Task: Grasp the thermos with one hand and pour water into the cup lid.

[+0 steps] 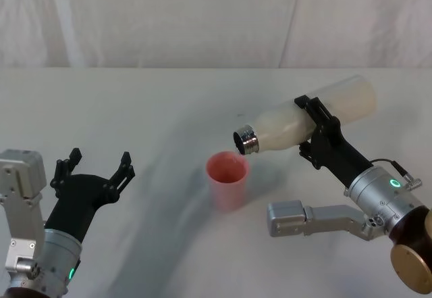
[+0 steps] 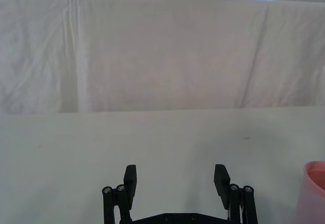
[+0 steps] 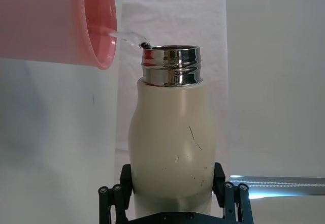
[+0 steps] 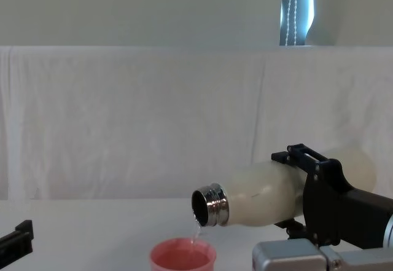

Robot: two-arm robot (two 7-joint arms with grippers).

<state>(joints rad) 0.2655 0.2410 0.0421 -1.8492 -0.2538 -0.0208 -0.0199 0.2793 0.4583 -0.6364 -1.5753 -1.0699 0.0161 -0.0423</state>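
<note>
Your right end effector (image 1: 316, 128) clamped round thermos (image 1: 304, 117) mid-body. Thermos tipped near horizontal, long axis pointing left, steel neck (image 4: 210, 204) lowest, just above cup lid (image 1: 227, 179) on surface (image 1: 135, 109). Thin stream (image 4: 197, 228) falling into cup lid. Keep mouth over rim. Left end effector (image 1: 94, 171) idle, fingers apart, well left of cup lid.
</note>
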